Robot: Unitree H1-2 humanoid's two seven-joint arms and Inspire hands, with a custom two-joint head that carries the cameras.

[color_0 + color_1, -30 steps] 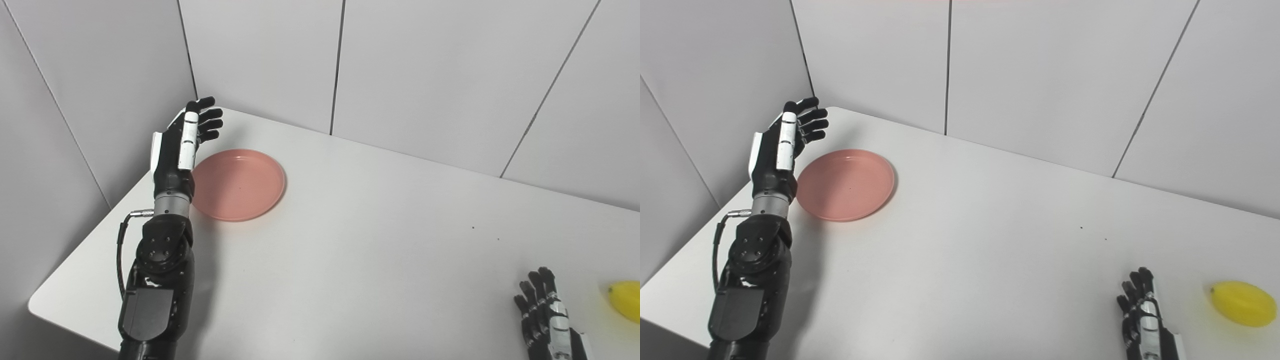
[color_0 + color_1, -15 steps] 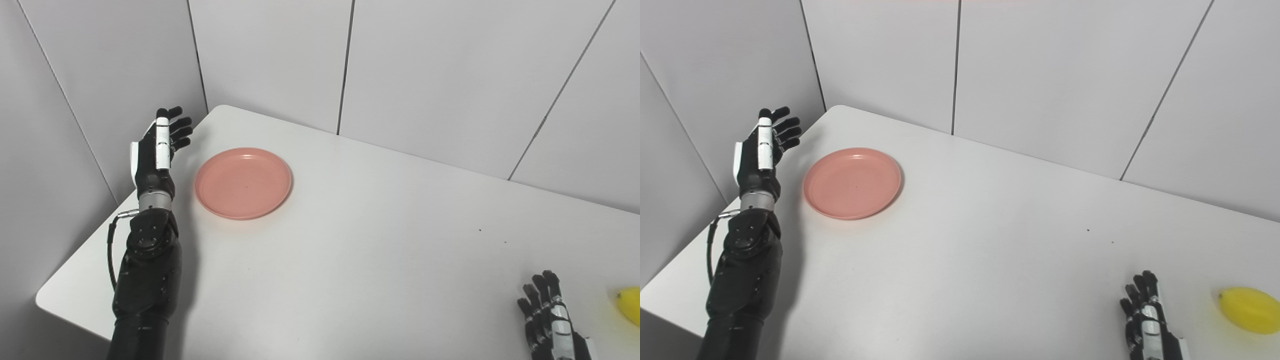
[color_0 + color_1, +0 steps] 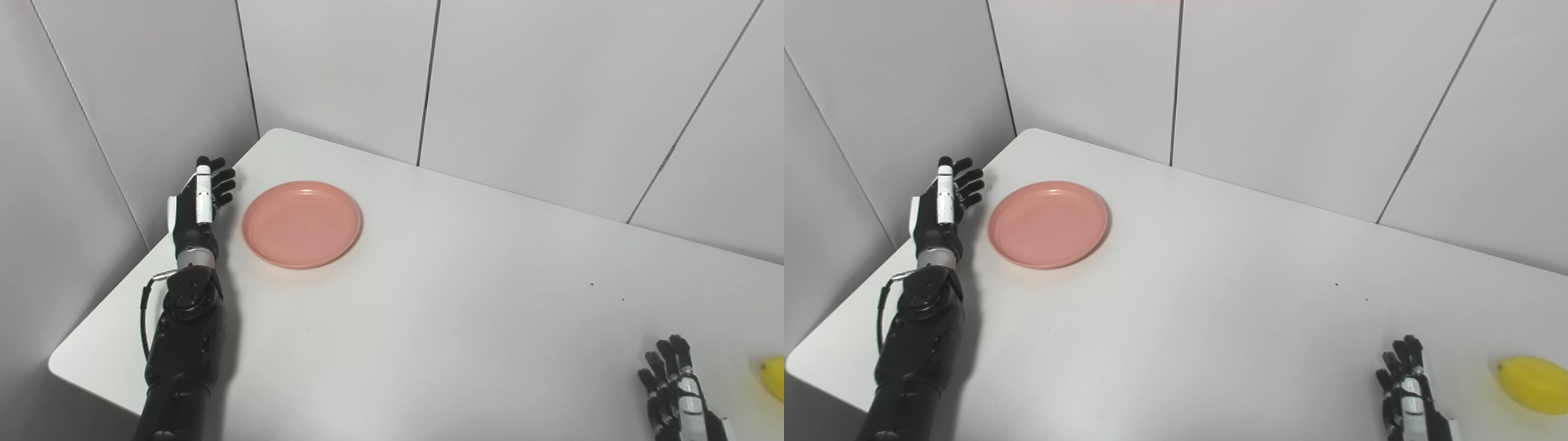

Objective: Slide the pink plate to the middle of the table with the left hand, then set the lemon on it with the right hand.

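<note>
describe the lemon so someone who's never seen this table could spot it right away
Start at the white table and go to its near right part, far from the pink plate at the far left. There, just right of the right robot hand, lies the lemon. It is the only yellow thing, a small oval with a pointed tip.

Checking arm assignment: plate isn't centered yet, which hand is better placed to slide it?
Left. The left hand is open just beside the pink plate, not touching. The right hand sits at the table's opposite end, by the lemon.
</note>
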